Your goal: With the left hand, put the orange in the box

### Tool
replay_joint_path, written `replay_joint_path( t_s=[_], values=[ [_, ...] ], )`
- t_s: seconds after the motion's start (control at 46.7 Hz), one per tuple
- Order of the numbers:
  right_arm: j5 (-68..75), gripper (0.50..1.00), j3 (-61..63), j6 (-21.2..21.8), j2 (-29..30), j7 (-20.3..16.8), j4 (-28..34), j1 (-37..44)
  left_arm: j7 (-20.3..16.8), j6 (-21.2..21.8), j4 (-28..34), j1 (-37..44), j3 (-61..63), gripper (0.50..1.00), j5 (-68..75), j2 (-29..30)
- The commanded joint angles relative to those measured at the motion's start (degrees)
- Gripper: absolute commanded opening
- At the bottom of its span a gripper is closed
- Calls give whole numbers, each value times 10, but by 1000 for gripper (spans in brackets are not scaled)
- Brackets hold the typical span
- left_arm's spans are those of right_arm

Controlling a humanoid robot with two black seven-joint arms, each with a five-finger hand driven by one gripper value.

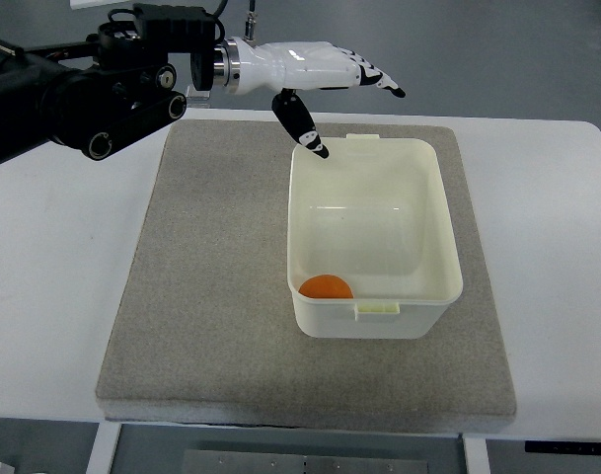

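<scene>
Left hand (pixel 315 79) extended over the far edge of the grey mat (pixel 211 286), fingers spread, thumb pointing down, holding nothing. Orange (pixel 326 287) resting in the near-left corner of the white box (pixel 448 247). Mat laid flat on the white counter (pixel 53 296).

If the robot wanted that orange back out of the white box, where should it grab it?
Probably from straight above, fingers closing around the orange's rounded top. It lies in the box's near left corner, tight to the walls, so the sides are blocked. The left robot hand is open, over the far rim.
</scene>
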Motion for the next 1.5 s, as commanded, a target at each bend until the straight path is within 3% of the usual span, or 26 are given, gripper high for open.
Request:
replay_joint_path(
  t_s=[0.0, 0.3, 0.514, 0.75, 0.857, 1.071, 1.286, 1.479],
  values=[
    [0, 932, 0, 0, 0, 0, 0, 0, 0, 0, 42, 3, -1, 943, -1, 0],
    [0, 932, 0, 0, 0, 0, 0, 0, 0, 9, 124, 20, 1, 939, -3, -8],
    [0, 932, 0, 0, 0, 0, 0, 1, 0, 44, 182, 43, 1, 930, -27, -12],
    [1, 932, 0, 0, 0, 0, 1, 0, 0, 47, 251, 60, 9, 928, -176, -19],
    [0, 932, 0, 0, 0, 0, 0, 1, 0, 46, 259, 75, 9, 932, -209, -19],
    [1, 932, 0, 0, 0, 0, 1, 0, 0, 68, 253, 94, 1, 988, -243, -20],
    [0, 932, 0, 0, 0, 0, 0, 0, 0, 142, 253, 130, 3, 990, -311, -23],
    [0, 932, 0, 0, 0, 0, 0, 0, 0, 149, 254, 148, 0, 990, -316, -23]
  ],
)
